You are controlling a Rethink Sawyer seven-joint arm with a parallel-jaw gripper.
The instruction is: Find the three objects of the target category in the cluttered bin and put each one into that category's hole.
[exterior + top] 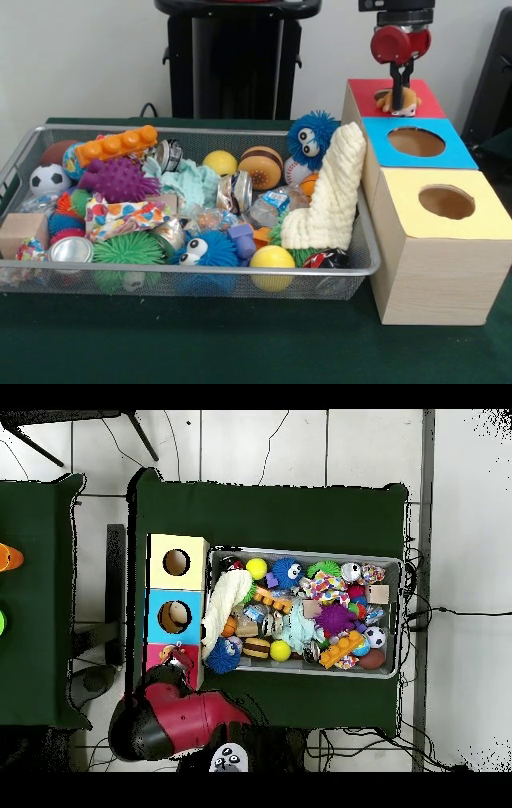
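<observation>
The pincer hangs over the red box, at the far end of a row of three wooden boxes, and its two dark fingers are closed on a small orange toy that sits at the hole of this box. From the front view the toy covers most of the hole, so I cannot tell how deep it is inside. The overhead view shows the same toy on the red top, with the red arm below it.

Next in the row is the blue box and then the yellow box, both with open round holes. The wire bin stands just beside the boxes on the green bench. It is full of toys (many of them balls): a soccer ball, a yellow ball, a purple spiky toy, an orange building block and a blue fuzzy creature with big eyes. A cream knitted cloth leans against the bin's side near the boxes and rises above its rim.
</observation>
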